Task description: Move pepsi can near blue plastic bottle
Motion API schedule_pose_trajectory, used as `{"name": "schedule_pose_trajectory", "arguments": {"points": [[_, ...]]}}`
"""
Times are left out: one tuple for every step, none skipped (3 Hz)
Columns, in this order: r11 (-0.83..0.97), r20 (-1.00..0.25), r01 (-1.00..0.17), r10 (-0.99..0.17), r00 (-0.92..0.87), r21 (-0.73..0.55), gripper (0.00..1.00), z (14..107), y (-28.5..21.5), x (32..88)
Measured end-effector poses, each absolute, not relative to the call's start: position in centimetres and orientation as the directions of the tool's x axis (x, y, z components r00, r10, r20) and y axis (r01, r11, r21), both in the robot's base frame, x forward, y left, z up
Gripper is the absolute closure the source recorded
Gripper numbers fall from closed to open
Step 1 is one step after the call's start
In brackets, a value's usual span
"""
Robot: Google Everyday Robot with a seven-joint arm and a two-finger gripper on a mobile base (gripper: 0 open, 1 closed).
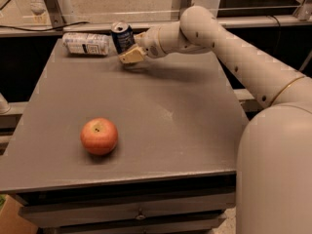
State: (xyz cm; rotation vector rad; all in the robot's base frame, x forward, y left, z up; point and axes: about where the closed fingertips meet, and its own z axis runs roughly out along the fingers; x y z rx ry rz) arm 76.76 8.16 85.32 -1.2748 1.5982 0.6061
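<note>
Since grey table [161, 101] is biggest, start there. White arm [234, 52] comes from right, stretched low along far edge, pointing left. Blue plastic bottle [87, 44] lies on side at far left corner, long way left to right. Red apple [99, 136] near front, well apart. Pepsi can [122, 37] just right of bottle, tipped a bit. Gripper [131, 55] at can's lower right. Gripper holds can. Can looks close enough already.
</note>
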Motion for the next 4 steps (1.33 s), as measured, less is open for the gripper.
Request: {"name": "schedule_pose_trajectory", "arguments": {"points": [[0.352,-0.893,-0.916,-0.45,0.016,-0.194,1.0,85.0,6.3,77.3],[0.359,-0.892,-0.91,-0.452,0.022,-0.205,1.0,84.7,5.3,77.6],[0.36,-0.899,-0.913,-0.438,0.016,-0.192,1.0,84.2,5.7,77.6],[0.352,-0.907,-0.921,-0.42,0.003,-0.166,1.0,83.9,7.0,77.3]]}}
